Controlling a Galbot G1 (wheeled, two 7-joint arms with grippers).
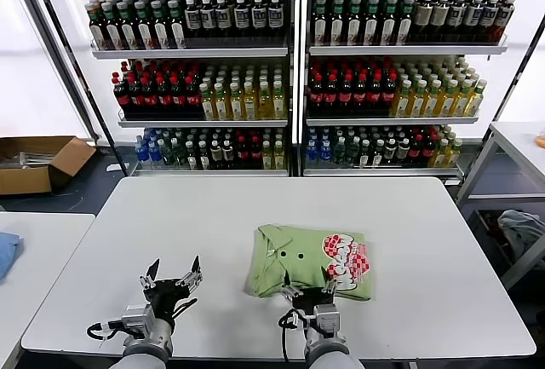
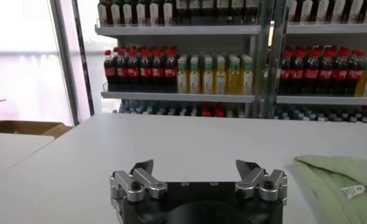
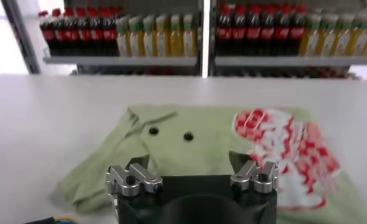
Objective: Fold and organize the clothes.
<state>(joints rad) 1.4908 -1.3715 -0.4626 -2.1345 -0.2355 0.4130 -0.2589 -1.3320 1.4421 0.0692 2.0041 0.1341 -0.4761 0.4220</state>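
Observation:
The light green shirt lies folded into a rectangle on the white table, right of centre, its collar, two dark buttons and red-and-white checkered print facing up. It fills the right wrist view, and its edge with a white label shows in the left wrist view. My right gripper is open and empty, at the shirt's near edge. My left gripper is open and empty over bare table, left of the shirt.
Shelves of bottles stand behind the table. A cardboard box sits on the floor at far left. A second table on the left carries a blue cloth. A grey-blue bundle lies at right.

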